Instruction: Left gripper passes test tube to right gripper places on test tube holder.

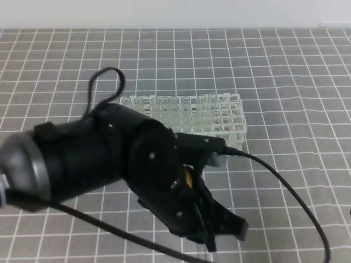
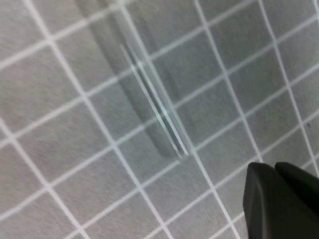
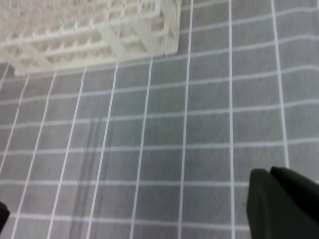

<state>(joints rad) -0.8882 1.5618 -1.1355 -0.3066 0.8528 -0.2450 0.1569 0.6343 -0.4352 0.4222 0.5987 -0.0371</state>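
Observation:
The test tube (image 2: 152, 102) is a slender clear tube lying flat on the grey checked cloth in the left wrist view. My left gripper (image 2: 273, 169) is open, one finger showing past its lower right end, touching nothing. In the high view the left gripper (image 1: 222, 233) and its thick dark arm fill the lower left and hide the tube. The white test tube holder (image 1: 211, 118) stands behind the arm with several tubes in it. The right wrist view shows the right gripper (image 3: 269, 172) open and empty, the holder (image 3: 99, 40) at its upper left, and a faint pale streak (image 3: 87, 164) on the cloth.
A black cable (image 1: 285, 186) runs from the left arm across the cloth to the lower right. Grey checked cloth (image 1: 296, 82) covers the whole table. A small dark shape (image 3: 2, 211) shows at the right wrist view's bottom left.

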